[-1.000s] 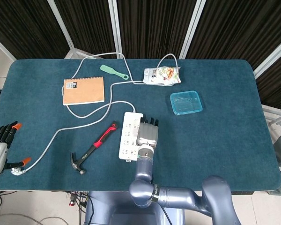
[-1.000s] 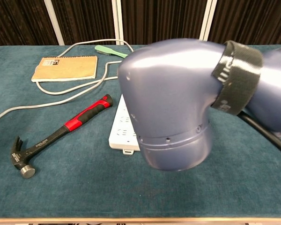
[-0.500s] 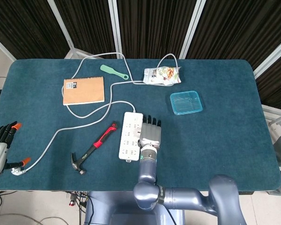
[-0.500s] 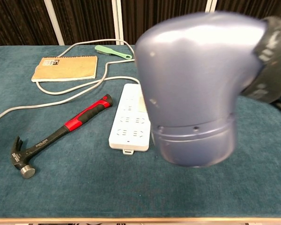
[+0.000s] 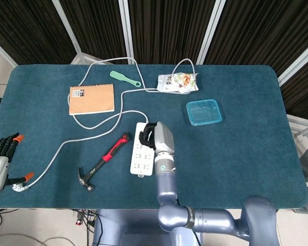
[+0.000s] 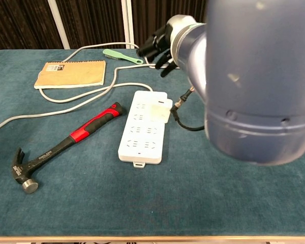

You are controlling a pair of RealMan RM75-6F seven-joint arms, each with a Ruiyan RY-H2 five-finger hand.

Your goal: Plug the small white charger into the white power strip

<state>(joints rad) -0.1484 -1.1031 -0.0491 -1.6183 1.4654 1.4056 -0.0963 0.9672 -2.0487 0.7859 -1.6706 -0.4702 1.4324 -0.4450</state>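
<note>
A: Charger (image 6: 159, 108) position?
B: Sitting on the power strip (image 6: 140, 133), upper right sockets. Right hand (image 6: 158, 46) above it, fingers loosely curled, holding nothing. Left hand (image 5: 1, 154) at table edge, fingers spread, empty.

On the worktop (image 5: 246, 154), the hammer (image 5: 100, 164) lies left of the power strip (image 5: 142, 156), the notebook (image 5: 91, 99) behind the hammer, and the charger (image 6: 160, 109) on the strip's right edge.

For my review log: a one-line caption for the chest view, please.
Right hand raised above the white power strip, small white charger sitting on it, hammer alongside.
</note>
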